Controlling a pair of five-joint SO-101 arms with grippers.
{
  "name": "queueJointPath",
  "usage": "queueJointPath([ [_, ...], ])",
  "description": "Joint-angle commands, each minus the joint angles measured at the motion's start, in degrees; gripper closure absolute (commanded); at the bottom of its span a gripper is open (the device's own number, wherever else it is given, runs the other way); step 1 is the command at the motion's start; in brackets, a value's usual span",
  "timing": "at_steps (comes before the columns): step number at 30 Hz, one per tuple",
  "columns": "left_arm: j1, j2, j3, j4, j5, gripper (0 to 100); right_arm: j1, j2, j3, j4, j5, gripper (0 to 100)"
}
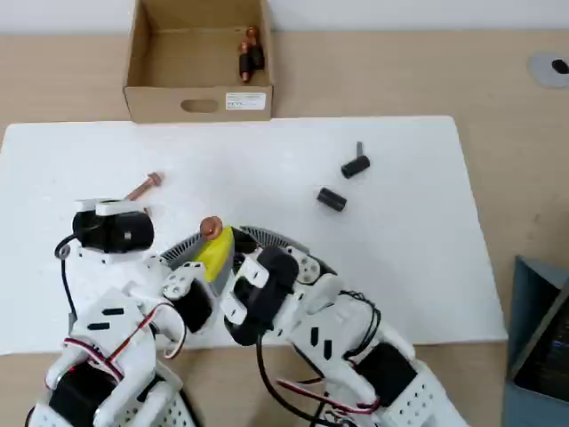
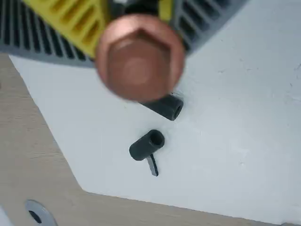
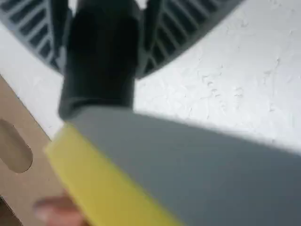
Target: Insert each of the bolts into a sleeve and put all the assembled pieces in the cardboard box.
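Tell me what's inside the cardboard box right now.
Two assembled pieces, dark sleeved with copper heads, lie together against one side wall of the cardboard box. The front wall hides the floor strip just behind it.

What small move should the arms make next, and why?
Probably ease the bolt in the left gripper toward the sleeve in the right gripper, keeping them in line. Each gripper is shut on its part, close together; whether the bolt has entered is hidden.
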Motion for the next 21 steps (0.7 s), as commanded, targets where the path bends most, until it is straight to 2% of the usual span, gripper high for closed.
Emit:
queueJointPath([
  [1, 2.3, 0.1, 1.3, 0.4, -0.1, 91, -0.6, -7.2, -2.2, -0.4, 0.5, 98.9],
  [5, 2.3, 0.1, 1.3, 0.6, -0.1, 83, -0.6, -7.2, -2.2, -0.4, 0.5, 98.9],
  [12, -0.9, 0.2, -0.4, 0.6, -0.3, 82, -0.6, -7.3, -1.5, -0.4, 0.5, 98.9],
  [21, -5.5, 0.5, -9.1, 0.8, -0.4, 83, -0.5, -7.3, -0.4, -0.4, 0.5, 98.9],
])
